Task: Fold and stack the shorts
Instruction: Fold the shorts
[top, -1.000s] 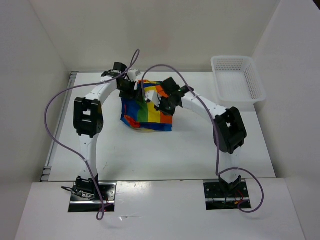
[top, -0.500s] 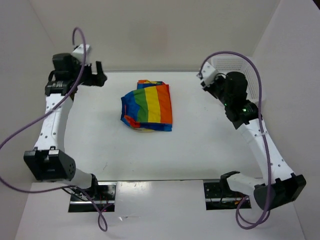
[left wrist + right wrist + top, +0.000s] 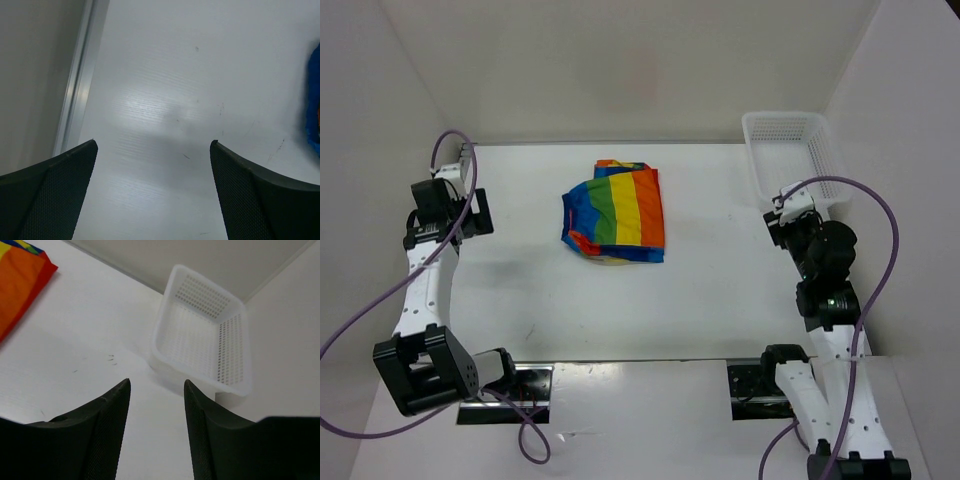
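One white mesh basket [image 3: 825, 150] is sitting at the far right corner of the table [image 3: 700, 300], close to the side wall. Its perforated floor and walls are showing in full in the right wrist view [image 3: 200, 325], and no part of the shorts is lying in it.

The shorts [image 3: 615, 212] are lying on the table as a single folded bundle, towards the back and about midway across, well apart from the basket. Blue, green, yellow and orange stripes are facing up, with a red edge on the right. The right wrist view is catching only an orange and red corner [image 3: 20, 282]. The left wrist view is catching only a sliver of blue cloth [image 3: 314, 105] at its right border.

Two arms are standing over the table, one on each side, each trailing one purple cable. The left gripper [image 3: 475, 213] is hanging near the left edge of the table, well away from the shorts. Its two fingers are spread wide [image 3: 152, 145] with only bare table between them. The right gripper [image 3: 786, 218] is hanging just in front of the basket without touching it. Its two fingers are parted [image 3: 156, 382] with a narrower gap, and they are pinching nothing.
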